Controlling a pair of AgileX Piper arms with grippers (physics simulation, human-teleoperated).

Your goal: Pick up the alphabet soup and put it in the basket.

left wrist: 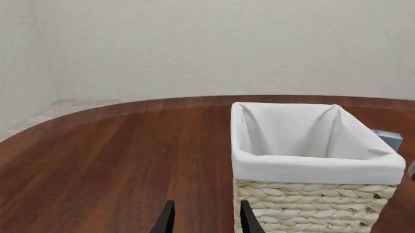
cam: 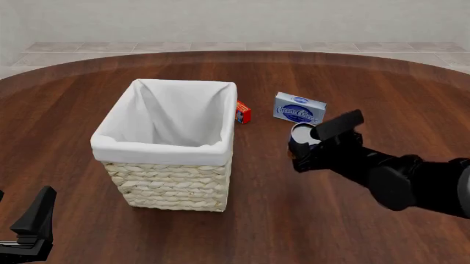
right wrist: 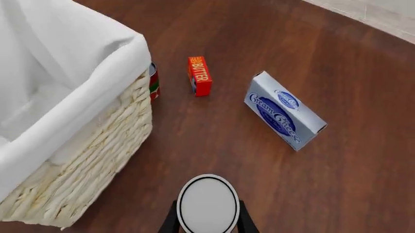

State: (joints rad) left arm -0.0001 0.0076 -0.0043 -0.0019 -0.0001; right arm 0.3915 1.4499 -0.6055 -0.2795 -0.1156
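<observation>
The alphabet soup is a small can with a pale top, to the right of the basket. My right gripper is shut on it, one finger on each side. In the right wrist view the can's pale top fills the gap between the fingers; its label is hidden, and I cannot tell whether it is off the table. The basket is empty inside. My left gripper is open and empty at the near left; in its wrist view the basket stands just ahead.
A blue-and-white cream cheese box lies behind the can, also in the right wrist view. A small red-orange butter box sits by the basket's far right corner. Another small can is tucked against the basket there.
</observation>
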